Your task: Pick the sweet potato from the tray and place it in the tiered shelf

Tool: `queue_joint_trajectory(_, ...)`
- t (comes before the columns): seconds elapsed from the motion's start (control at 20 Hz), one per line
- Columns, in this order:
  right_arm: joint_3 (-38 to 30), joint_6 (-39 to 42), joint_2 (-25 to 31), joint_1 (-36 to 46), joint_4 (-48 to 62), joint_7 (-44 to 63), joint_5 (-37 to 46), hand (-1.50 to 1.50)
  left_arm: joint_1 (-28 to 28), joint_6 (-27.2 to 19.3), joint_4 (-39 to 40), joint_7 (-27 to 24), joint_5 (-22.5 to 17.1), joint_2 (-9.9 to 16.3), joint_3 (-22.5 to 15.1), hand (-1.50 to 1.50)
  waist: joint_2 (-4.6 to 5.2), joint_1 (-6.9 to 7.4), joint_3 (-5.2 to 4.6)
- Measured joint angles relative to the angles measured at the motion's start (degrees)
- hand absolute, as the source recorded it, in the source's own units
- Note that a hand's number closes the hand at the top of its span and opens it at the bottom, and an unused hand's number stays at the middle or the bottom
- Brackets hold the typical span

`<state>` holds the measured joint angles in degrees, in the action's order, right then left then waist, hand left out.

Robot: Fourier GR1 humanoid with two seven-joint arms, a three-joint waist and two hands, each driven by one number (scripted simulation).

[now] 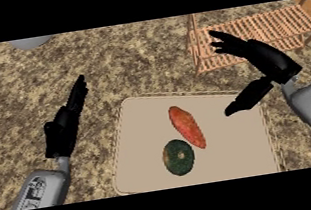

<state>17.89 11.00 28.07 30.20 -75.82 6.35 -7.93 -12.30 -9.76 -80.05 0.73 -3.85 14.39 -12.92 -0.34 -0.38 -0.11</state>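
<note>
The sweet potato (187,126) is located at the centre of the tray (148,171), just beside a dark green vegetable (178,157). The right hand (259,56) is held spread, nothing pinched, between the tray and the tiered shelf (281,25) at the table's (138,64) far right. The left hand (64,124) is positioned left of the tray, fingers straight.

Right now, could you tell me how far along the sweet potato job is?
Nothing is done yet: the sweet potato lies on the tray beside a green vegetable. The right hand is open above the tray's far corner, holding nothing; the left hand rests open. Picking up and shelving on the wooden shelf remain.
</note>
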Motion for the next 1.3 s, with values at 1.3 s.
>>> queue_joint_trajectory(1.3, 4.4, 12.7, -7.5, -4.9, -27.3, 32.6, 19.6, -1.50, 3.0, 4.0, -2.5, -0.2, 4.8, -3.1, 4.1, 0.00, 0.29, 0.43, 0.10)
